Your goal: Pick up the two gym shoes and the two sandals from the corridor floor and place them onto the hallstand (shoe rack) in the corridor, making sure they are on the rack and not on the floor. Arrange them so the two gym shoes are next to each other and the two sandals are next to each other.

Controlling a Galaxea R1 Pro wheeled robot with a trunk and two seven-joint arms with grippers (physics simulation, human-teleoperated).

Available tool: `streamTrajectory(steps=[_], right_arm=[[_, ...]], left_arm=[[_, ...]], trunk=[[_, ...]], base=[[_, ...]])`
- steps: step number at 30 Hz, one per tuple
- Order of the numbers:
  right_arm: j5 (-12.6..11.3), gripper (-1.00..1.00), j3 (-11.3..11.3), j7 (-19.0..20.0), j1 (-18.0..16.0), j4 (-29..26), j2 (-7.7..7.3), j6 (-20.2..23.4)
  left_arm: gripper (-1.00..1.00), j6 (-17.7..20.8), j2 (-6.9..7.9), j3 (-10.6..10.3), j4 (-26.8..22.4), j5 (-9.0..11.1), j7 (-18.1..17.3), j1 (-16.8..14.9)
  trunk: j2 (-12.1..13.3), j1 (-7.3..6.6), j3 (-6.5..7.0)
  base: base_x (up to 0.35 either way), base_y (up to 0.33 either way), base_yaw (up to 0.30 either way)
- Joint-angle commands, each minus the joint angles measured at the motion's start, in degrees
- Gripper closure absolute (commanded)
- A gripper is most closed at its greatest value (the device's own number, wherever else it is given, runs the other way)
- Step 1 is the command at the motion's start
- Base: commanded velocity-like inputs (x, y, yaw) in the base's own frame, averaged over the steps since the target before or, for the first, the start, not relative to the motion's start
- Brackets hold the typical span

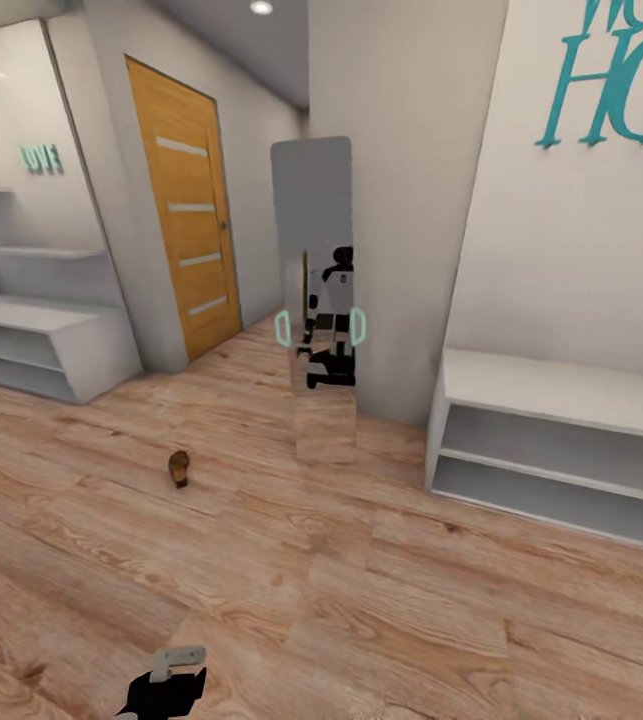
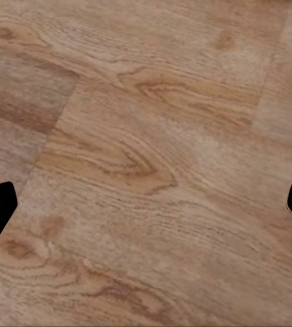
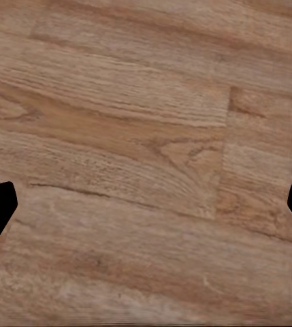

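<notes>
One dark reddish-brown sandal (image 1: 179, 467) lies alone on the corridor floor (image 1: 361, 600), left of centre and well ahead of me. The gym shoes are out of view. The light grey hallstand (image 1: 46, 340) stands at the far left, with a low bench, open shelf rows and two floating shelves above it; nothing lies on the parts I see. A piece of my left arm (image 1: 168, 680) pokes in at the lower edge. My left gripper (image 2: 146, 211) and right gripper (image 3: 146, 211) both hang open over bare planks, holding nothing.
A second grey bench unit (image 1: 561, 440) with two open shelf rows stands against the right wall. A tall mirror (image 1: 321, 300) leans on the wall corner ahead and reflects the robot. An orange door (image 1: 186, 210) is shut at the back left.
</notes>
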Motion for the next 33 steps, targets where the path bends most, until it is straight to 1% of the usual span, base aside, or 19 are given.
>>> streamTrajectory(steps=[1, 13, 28, 33], right_arm=[[0.06, -1.00, -0.05, -0.01, -0.05, 0.06, 0.01, -0.19], [0.05, -1.00, -0.06, -0.01, -0.05, 0.03, 0.01, -0.19], [0.02, -1.00, -0.06, -0.09, -0.05, 0.03, 0.01, -0.19], [0.02, -1.00, -0.06, -0.10, -0.05, 0.03, 0.01, -0.19]], left_arm=[[-1.00, -0.18, 0.01, 0.08, 0.02, 0.17, 0.01, -0.02], [-1.00, -0.20, 0.12, 0.09, 0.00, 0.17, -0.05, -0.02], [-1.00, -0.28, 0.21, 0.09, 0.00, 0.17, -0.25, -0.02], [-1.00, -0.42, 0.18, 0.07, 0.00, 0.15, -0.23, -0.02]], trunk=[[-0.44, 0.22, -0.23], [-5.25, 2.85, -2.42], [-11.26, 6.15, -5.63], [-11.26, 6.15, -5.83]], base=[[0.000, 0.000, -0.293], [0.000, 0.000, -0.293], [0.000, 0.000, -0.286], [0.000, 0.000, -0.283]])
